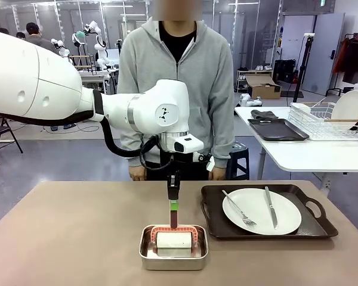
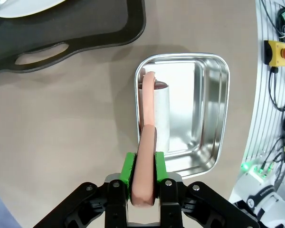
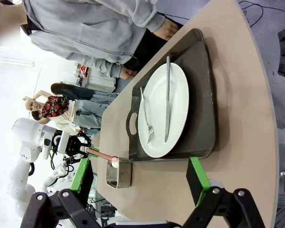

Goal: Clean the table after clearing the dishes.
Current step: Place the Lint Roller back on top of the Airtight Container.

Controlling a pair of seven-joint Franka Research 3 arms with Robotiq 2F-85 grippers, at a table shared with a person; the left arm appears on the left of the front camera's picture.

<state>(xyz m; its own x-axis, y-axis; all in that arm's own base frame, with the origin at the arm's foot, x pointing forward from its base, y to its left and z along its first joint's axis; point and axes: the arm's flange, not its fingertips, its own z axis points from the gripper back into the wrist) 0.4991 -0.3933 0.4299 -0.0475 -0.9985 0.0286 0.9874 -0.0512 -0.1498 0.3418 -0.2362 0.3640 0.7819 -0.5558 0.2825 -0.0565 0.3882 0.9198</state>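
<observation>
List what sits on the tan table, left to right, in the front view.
Small rectangular steel pan holding a white roller → metal fork → metal knife; both lie on a round white plate on a dark brown handled tray.

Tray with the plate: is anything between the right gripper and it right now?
Nothing visible. Bare table lies between the open right gripper and the tray's near edge. The steel pan sits off to one side beside the tray, with the left gripper shut on the roller handle in it.
</observation>
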